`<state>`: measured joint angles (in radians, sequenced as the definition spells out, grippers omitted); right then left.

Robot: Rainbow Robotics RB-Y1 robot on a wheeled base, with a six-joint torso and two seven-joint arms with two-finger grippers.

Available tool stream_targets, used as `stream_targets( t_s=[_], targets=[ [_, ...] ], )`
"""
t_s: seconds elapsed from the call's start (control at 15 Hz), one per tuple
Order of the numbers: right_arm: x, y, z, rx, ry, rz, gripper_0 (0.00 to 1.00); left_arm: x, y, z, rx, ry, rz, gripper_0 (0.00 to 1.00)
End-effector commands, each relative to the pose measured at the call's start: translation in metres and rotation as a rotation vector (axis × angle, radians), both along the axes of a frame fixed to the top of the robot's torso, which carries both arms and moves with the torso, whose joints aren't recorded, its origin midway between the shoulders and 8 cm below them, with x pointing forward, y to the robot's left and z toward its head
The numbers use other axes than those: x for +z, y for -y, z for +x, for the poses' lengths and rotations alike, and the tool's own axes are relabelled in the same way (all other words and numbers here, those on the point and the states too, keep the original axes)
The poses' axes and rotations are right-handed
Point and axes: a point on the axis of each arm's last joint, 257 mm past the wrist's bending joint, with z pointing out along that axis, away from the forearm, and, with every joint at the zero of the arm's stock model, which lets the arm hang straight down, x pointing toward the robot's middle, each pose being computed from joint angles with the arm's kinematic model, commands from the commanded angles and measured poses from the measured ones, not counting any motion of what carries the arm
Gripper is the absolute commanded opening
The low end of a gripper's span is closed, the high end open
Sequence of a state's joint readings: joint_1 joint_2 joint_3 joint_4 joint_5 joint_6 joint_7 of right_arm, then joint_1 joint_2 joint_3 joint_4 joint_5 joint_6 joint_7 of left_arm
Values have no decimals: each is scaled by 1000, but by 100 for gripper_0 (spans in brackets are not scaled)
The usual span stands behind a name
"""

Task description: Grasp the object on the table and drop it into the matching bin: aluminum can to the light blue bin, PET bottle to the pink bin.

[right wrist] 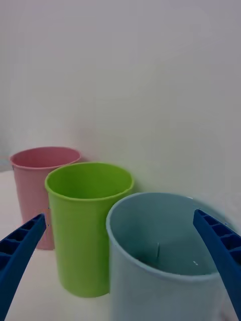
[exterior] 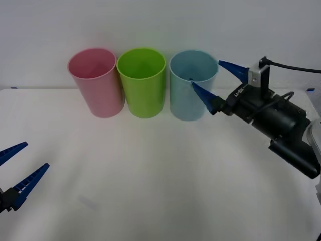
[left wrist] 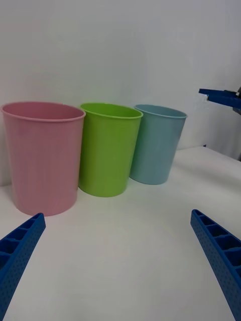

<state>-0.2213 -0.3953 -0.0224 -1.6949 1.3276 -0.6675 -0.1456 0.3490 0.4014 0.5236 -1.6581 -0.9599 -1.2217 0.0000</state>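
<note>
The light blue bin point(exterior: 185, 103) stands at the right end of a row of cups at the back of the white table point(exterior: 150, 175). The pink bin point(exterior: 98, 85) is at the left end. My right gripper point(exterior: 206, 73) hovers open at the light blue bin's rim, one finger over the mouth and one past its right side, nothing between them. In the right wrist view the light blue bin point(right wrist: 150, 281) sits below the open right gripper point(right wrist: 118, 215). The aluminum can and the PET bottle are out of view. My left gripper point(exterior: 36, 154) is held open well above the table's left front.
A lime green cup point(exterior: 144, 93) stands between the pink and light blue bins, almost touching both. A plain white wall rises behind the cups. The left wrist view looks across bare table at the pink bin point(left wrist: 42, 155), the green cup point(left wrist: 105, 155) and the light blue bin point(left wrist: 153, 145).
</note>
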Motion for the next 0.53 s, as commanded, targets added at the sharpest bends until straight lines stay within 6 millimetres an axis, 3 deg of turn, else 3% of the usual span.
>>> stream_targets(
  t_s=[0.07,0.53],
  targets=[
    [-16,15,-32,7,-25,-13,100,0,0,0,0,0,0,100],
    [-65,47,-112,68,-112,-90,100,0,0,0,0,0,0,100]
  ],
)
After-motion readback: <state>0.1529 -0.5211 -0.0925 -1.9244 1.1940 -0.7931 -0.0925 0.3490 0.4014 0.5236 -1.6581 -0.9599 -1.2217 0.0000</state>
